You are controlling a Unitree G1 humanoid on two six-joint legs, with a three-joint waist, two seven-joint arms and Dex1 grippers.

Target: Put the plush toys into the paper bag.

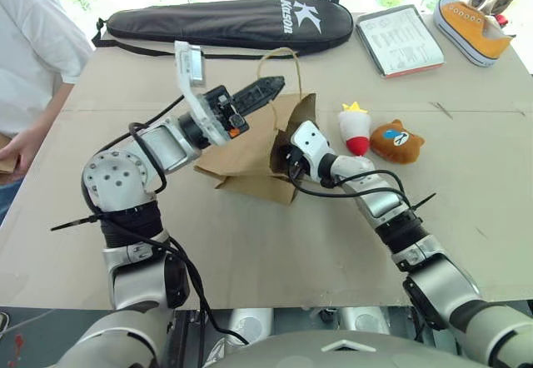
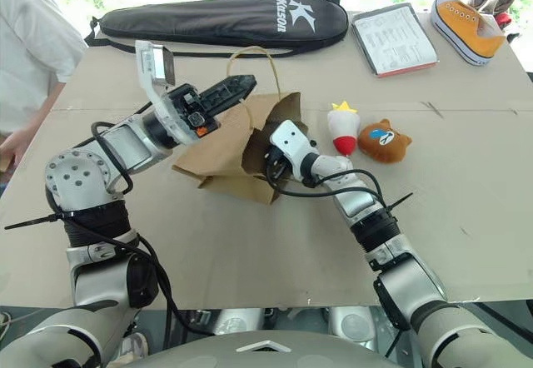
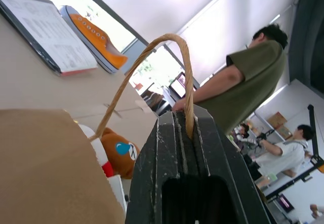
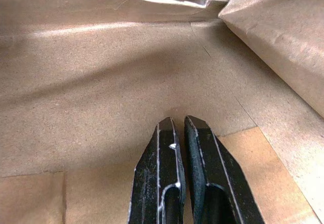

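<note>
We see a wide cardboard-covered table [image 1: 250, 243] filling most of the head views. Across its upper edge lies a long black racket case [image 1: 229, 22], and at the upper right sit a clipboard with printed sheets [image 1: 400, 39] and an orange canvas sneaker [image 1: 470, 27]. A person in a white shirt [image 1: 33, 52] stands at the upper left of the frame.

At the centre lies the paper bag [image 1: 246, 156], on its side with its mouth turned toward the right. Our left gripper [image 1: 266, 89], reaching in from the left above the bag, is clenched on one tan loop handle [image 3: 152, 57]; the left wrist view shows the twisted cord pinched between the two black fingers [image 3: 167, 153] and arching up over them. The handle is lifted clear of the table, and the bag's upper edge rises with it.

Our right gripper [image 4: 178, 125] comes in from the lower right and its tip is inside the bag's mouth. Its two fingers are pressed together and hold nothing, with brown paper on all sides of them; whether they touch the paper we cannot tell.

The plush toys lie just right of the bag, on the table, outside it. The white-and-red toy [image 1: 355, 128] with its yellow spiky top lies nearest the bag's mouth, and the brown bear head [image 1: 397, 142] lies just beside it, further right.
</note>
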